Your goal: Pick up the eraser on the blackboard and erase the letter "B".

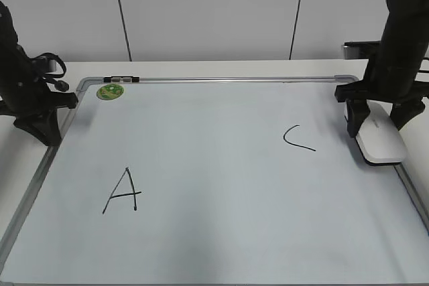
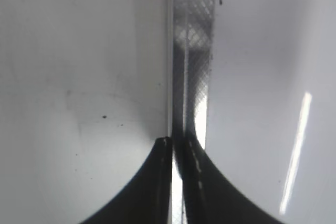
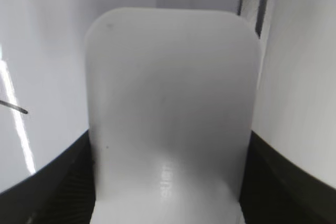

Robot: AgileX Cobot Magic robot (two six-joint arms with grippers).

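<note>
The blackboard (image 1: 221, 185) lies flat on the table, pale with a silver frame. A black "A" (image 1: 123, 191) is at its left and a black "C" (image 1: 297, 137) at its right. No letter "B" shows anywhere on it. The white eraser (image 1: 382, 142) is held up over the right frame edge. My right gripper (image 1: 377, 120) straddles its far end, a finger against each long side. In the right wrist view the eraser (image 3: 168, 93) fills the gap between the jaws (image 3: 168, 182). My left gripper (image 1: 41, 128) is shut and empty over the board's left frame (image 2: 191, 51), as the left wrist view (image 2: 178, 148) shows.
A small round green magnet (image 1: 110, 91) sits at the board's far left corner, and a black-and-silver marker (image 1: 122, 79) lies on the top frame beside it. The white table extends past the frame on the left and far sides. A panelled wall stands behind.
</note>
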